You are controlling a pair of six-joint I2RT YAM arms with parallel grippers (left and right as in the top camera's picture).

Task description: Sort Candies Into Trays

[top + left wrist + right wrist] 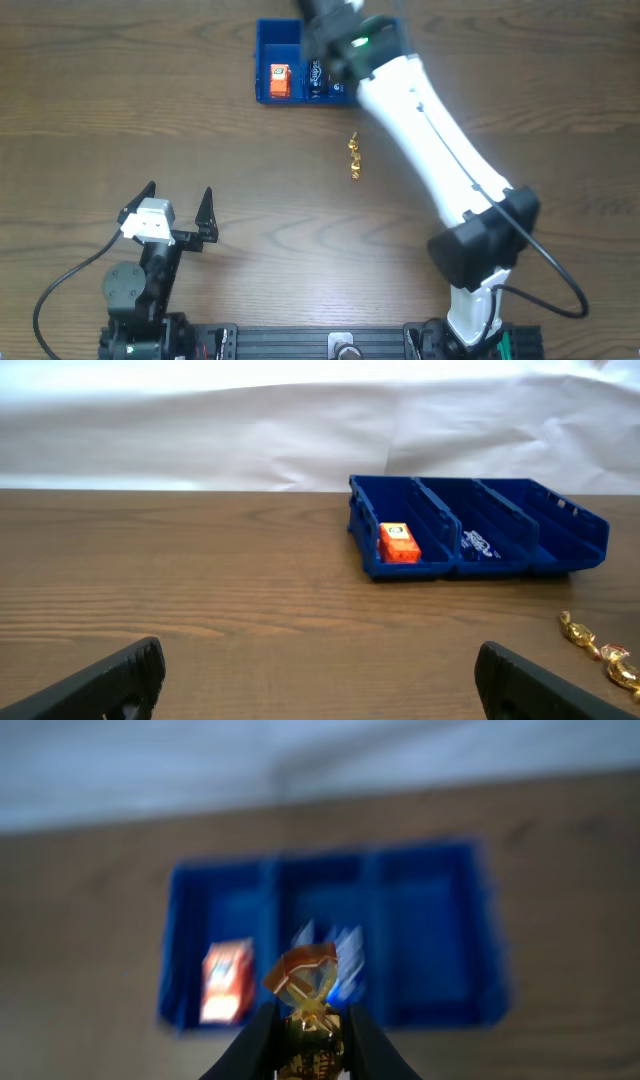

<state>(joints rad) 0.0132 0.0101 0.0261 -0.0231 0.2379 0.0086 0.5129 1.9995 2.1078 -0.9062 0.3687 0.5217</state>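
A blue tray (266, 38) with three compartments stands at the far middle of the table. An orange candy (279, 80) lies in its left compartment, and two blue-wrapped candies lie in the middle one. My right gripper (311, 1032) is lifted over the tray and shut on a gold-wrapped candy (304, 982). On the wood below the tray lie two more gold candies (354, 156). Near the front left, my left gripper (179, 211) rests open with nothing in it, far from the tray (470, 530).
The white right arm (430, 130) slants across the right half of the table toward the tray. A black cable (545, 270) loops beside its base. Bare wood spreads over the left and middle.
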